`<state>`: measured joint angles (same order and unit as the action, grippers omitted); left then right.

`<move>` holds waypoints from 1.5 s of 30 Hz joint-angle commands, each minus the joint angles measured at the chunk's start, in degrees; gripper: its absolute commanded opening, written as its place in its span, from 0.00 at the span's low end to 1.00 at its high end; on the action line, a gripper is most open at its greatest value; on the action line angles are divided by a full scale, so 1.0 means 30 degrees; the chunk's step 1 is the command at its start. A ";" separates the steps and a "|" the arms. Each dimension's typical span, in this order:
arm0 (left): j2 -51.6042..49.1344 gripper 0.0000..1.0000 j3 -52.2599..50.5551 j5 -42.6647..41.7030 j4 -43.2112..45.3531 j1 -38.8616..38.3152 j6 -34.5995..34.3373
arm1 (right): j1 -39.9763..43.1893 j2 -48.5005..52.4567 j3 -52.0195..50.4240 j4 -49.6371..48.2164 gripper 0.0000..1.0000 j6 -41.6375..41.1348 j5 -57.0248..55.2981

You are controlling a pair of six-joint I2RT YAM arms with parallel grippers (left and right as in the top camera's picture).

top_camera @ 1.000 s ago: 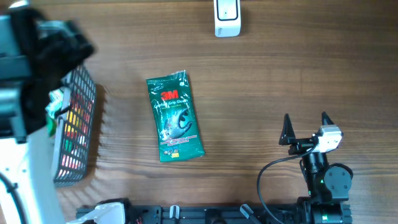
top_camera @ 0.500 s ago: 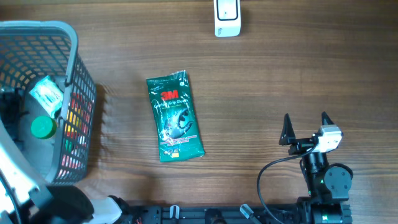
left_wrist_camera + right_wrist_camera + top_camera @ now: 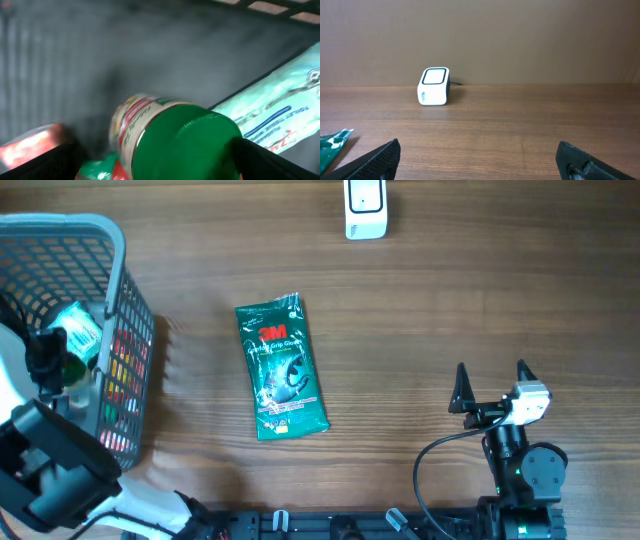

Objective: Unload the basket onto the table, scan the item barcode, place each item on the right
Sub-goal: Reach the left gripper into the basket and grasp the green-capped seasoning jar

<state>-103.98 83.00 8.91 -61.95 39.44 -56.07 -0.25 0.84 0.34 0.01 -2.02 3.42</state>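
Left arm [image 3: 52, 468] now at green-capped jar [image 3: 186, 146]

green-capped jar [image 3: 186, 144], pale packet [image 3: 280, 114] beside

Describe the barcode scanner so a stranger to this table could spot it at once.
On the wooden table, look to the far edge, beyond the green glove packet lying mid-table. A small scanner stands there alone: the only white, boxy thing, with a dark-rimmed square window.
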 commanded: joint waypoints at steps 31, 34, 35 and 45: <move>-0.1319 1.00 -0.2004 -0.0590 -0.2164 0.0087 0.0109 | -0.0058 -0.0102 -0.0015 -0.0036 1.00 0.0182 0.0102; -0.1319 1.00 -0.3271 -0.0590 -0.0794 0.0022 0.0109 | -0.0058 -0.0102 -0.0015 -0.0036 1.00 0.0168 0.0102; -0.1319 1.00 -0.3388 -0.0583 -0.0678 0.0015 0.0109 | -0.0058 -0.0102 -0.0015 -0.0036 1.00 0.0175 0.0102; 0.2127 0.82 -0.0211 -0.0605 -0.0780 0.0015 0.2215 | -0.0058 -0.0102 -0.0015 -0.0036 1.00 0.0175 0.0102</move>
<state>-104.49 77.38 6.13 -64.20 39.55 -51.42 -0.25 0.84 0.36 0.01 -2.02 3.42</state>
